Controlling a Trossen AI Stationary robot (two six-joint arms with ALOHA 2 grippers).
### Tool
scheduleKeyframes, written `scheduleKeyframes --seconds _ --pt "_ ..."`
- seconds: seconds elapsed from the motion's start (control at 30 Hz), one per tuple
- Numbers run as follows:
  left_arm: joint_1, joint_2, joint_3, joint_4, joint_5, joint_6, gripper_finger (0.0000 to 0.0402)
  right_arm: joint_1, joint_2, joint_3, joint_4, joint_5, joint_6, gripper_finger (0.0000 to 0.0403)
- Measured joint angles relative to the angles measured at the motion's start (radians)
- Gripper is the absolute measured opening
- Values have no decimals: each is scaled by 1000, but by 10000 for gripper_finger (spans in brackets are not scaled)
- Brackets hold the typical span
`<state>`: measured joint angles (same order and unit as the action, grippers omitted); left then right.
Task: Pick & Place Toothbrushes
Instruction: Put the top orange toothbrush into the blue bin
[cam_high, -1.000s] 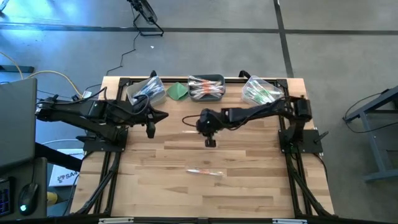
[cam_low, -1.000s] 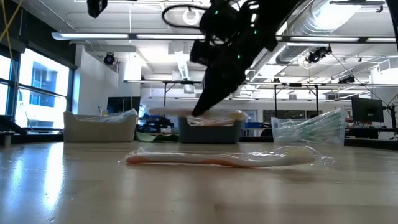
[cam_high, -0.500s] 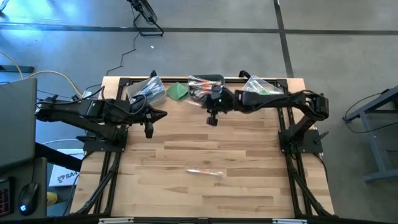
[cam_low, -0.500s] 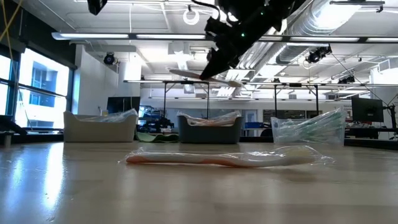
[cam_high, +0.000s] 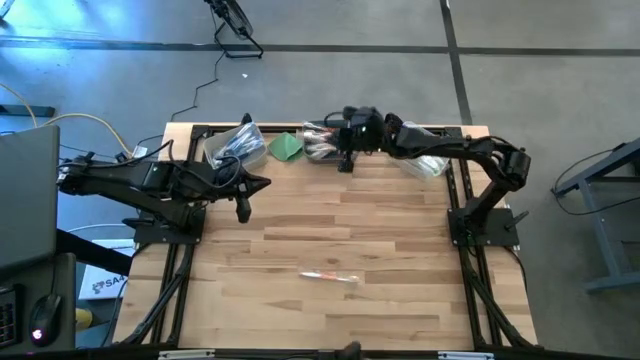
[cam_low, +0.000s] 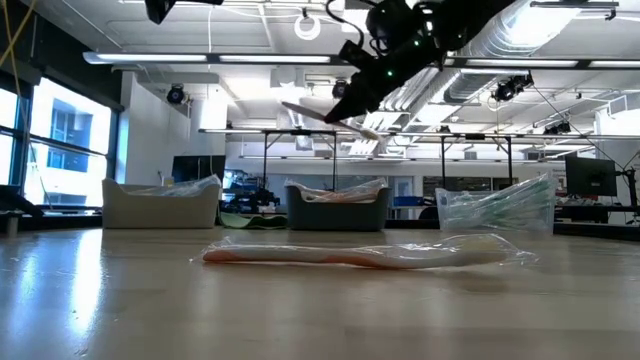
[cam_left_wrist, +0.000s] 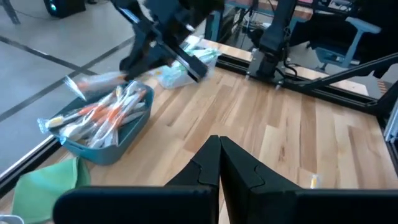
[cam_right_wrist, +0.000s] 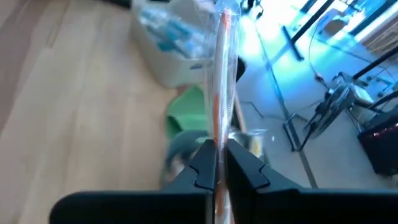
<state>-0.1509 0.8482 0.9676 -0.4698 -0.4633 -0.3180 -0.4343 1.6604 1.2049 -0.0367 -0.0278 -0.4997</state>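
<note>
My right gripper (cam_low: 348, 103) hangs high over the middle bin (cam_high: 322, 152) at the table's far edge, shut on a clear-wrapped toothbrush (cam_low: 312, 113) with an orange part (cam_right_wrist: 222, 56). That bin holds several orange toothbrushes (cam_left_wrist: 99, 118). The left bin (cam_high: 236, 146) and right bin (cam_high: 424, 150) hold more. Another wrapped orange toothbrush (cam_high: 330, 277) lies flat on the table, toward its near side (cam_low: 370, 256). My left gripper (cam_left_wrist: 219, 148) is shut on nothing, in front of the left bin (cam_high: 243, 198). My right gripper pinches the wrapped toothbrush between its two fingers, partway along its length (cam_right_wrist: 219, 134). The fingers (cam_low: 355, 90) slant down at it from above. The toothbrush is lifted clear above the middle bin, nearly level, with one end (cam_low: 285, 106) a little higher.
A folded green cloth (cam_high: 286, 147) lies between the left and middle bins. The three bins stand in a row along the far edge. Bare wooden table (cam_high: 400, 240) spreads between the arms and toward the near edge.
My right gripper has risen from low over the table's middle and travelled toward the far edge, carrying the wrapped toothbrush up until it hangs above the middle bin. The toothbrush on the table and my left arm have kept still.
</note>
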Motion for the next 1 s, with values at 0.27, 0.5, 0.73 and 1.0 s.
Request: scheduleKeyframes --seconds 0.27,0.5,0.73,1.0 --pt "0 2 0 1 -95 0 0 -131 39 2 98 -165 -27 8" --pt "0 2 0 5 -144 0 0 -183 132 47 114 -237 -56 8" --pt "0 2 0 7 -153 -1 0 -218 274 183 113 -269 -82 8" --pt "0 2 0 6 -154 -1 0 -270 360 230 39 -320 -180 8"
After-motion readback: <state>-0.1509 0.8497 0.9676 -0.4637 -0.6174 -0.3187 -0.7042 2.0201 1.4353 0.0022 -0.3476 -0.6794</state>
